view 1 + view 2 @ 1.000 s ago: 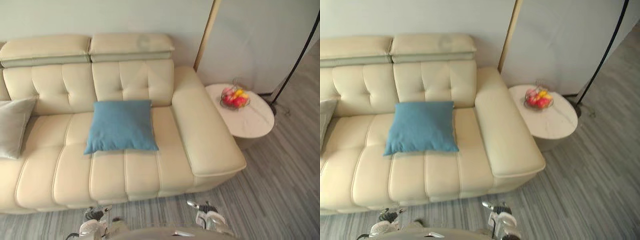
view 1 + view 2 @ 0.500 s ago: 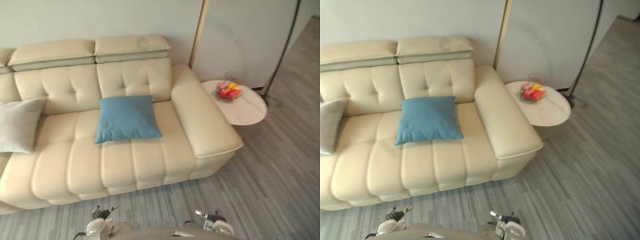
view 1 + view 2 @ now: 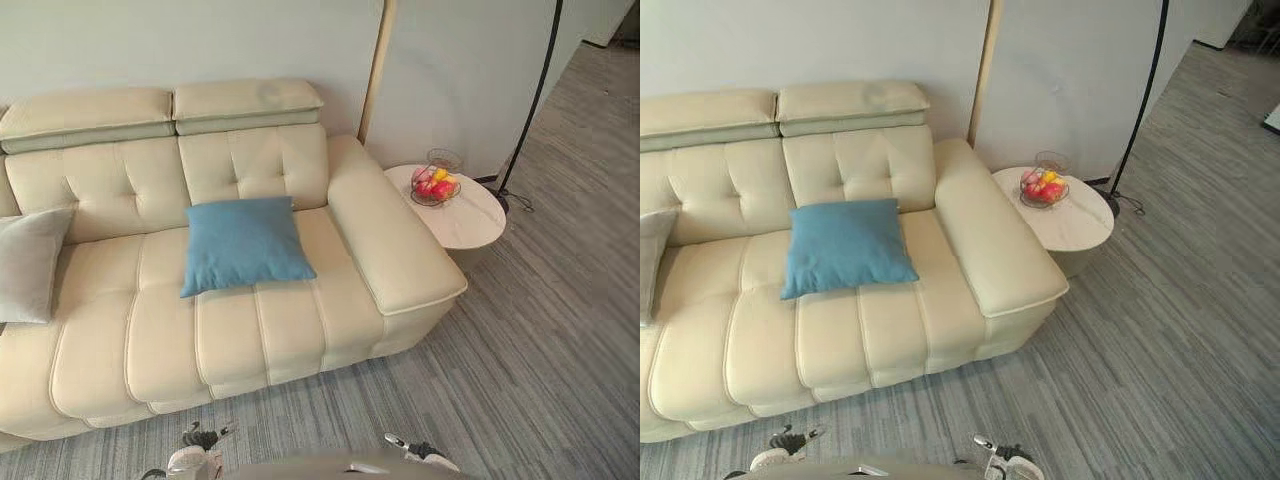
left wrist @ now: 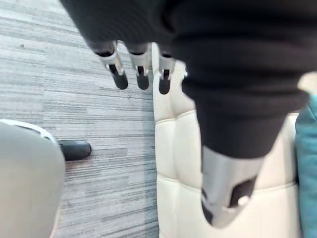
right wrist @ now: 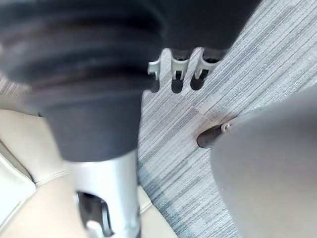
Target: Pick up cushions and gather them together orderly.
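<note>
A blue cushion [image 3: 243, 245] lies flat on the seat of the cream sofa [image 3: 260, 340], leaning slightly against the backrest near the middle. A grey cushion [image 3: 28, 265] rests against the backrest at the sofa's left end, cut off by the view's edge. My left hand [image 3: 195, 458] and right hand [image 3: 420, 452] hang low above the carpet in front of the sofa, well short of both cushions. In the left wrist view the left hand's fingers [image 4: 141, 69] are straight and hold nothing; the blue cushion [image 4: 308, 163] shows at the edge. The right hand's fingers [image 5: 176, 69] are straight and empty too.
A round white side table [image 3: 470, 220] stands beside the sofa's right armrest, carrying a wire bowl of fruit [image 3: 435, 185]. A black floor lamp pole [image 3: 530, 100] rises behind it. Grey striped carpet [image 3: 540, 350] lies in front of the sofa and to its right.
The whole picture has shifted and the sofa looks smaller and farther away, so the camera has moved back. The cushions lie where they were, and both hands stay low and empty.
</note>
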{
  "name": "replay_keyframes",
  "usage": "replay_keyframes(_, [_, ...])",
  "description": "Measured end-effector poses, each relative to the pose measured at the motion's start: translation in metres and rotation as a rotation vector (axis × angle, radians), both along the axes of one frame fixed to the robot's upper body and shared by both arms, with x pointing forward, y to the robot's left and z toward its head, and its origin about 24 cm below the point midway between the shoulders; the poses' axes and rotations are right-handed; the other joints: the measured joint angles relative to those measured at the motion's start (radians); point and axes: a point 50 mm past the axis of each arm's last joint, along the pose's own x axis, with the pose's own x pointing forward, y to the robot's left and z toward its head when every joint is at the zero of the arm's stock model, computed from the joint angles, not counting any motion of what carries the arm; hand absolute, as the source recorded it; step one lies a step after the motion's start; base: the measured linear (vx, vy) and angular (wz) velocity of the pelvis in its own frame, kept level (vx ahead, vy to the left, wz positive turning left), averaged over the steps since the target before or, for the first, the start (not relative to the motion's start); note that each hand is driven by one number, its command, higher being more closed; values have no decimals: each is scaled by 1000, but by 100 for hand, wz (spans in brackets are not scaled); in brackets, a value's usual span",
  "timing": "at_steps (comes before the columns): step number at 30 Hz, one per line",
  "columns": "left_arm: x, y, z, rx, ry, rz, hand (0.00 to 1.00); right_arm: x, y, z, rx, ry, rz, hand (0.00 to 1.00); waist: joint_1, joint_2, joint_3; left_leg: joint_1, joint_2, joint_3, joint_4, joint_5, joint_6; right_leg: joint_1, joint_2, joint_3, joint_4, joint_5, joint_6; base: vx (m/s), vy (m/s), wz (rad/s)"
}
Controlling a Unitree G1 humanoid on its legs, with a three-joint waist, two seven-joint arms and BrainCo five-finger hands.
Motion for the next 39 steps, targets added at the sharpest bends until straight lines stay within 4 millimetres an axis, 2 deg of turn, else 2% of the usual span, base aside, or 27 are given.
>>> replay_keyframes(17, [0,0,0,-3,-2,10,0,-1,-1,0,2,2,-9,0,5,0,0,-7,-2,-9,0,1,1,0,-5,-20,-2,1,1,0,0,2])
replay_keyframes(25, [-3,-2,-1,-75,-25,137,0,-2,1,-1,36,-13,-41,0,24,6,5,-17,11,6,8,-1,-2,2,-5,-32,-15,8,10,-16,-28,0])
replay_keyframes(27, [-3,-3,-1,-93,-33,171,0,-5,0,-1,48,-17,-62,0,28,10,13,-18,24,33,37,-20,-10,2,5,-20,-15,12,7,-41,-47,-30])
replay_keyframes(33, [5,-6,0,-111,-61,164,0,-1,-3,1,40,-41,-71,0,26,25,44,-24,95,137,165,-105,-43,-17,64,75,-3,14,-6,-40,-46,-55])
replay_keyframes(34, [7,-6,1,-112,-65,164,0,-3,-4,2,34,-44,-74,0,27,28,45,-30,103,143,181,-118,-51,-33,79,101,3,9,-20,-33,-77,-77])
replay_keyframes(35, [10,-7,1,-114,-71,164,0,-2,-4,2,32,-50,-76,0,27,20,47,-35,112,159,199,-125,-56,-50,95,142,2,14,-27,-19,-66,-79])
replay_keyframes(37, [12,-8,2,-118,-78,167,0,3,-5,3,36,-63,-79,0,26,23,54,-41,110,139,203,-129,-53,-82,110,200,-1,29,-26,-3,-47,-93])
replay_keyframes(39, [15,-12,2,-131,-84,170,0,5,-5,4,35,-69,-78,0,14,31,63,-44,108,172,202,-141,-50,-114,121,259,-13,52,-25,-3,-8,-103])
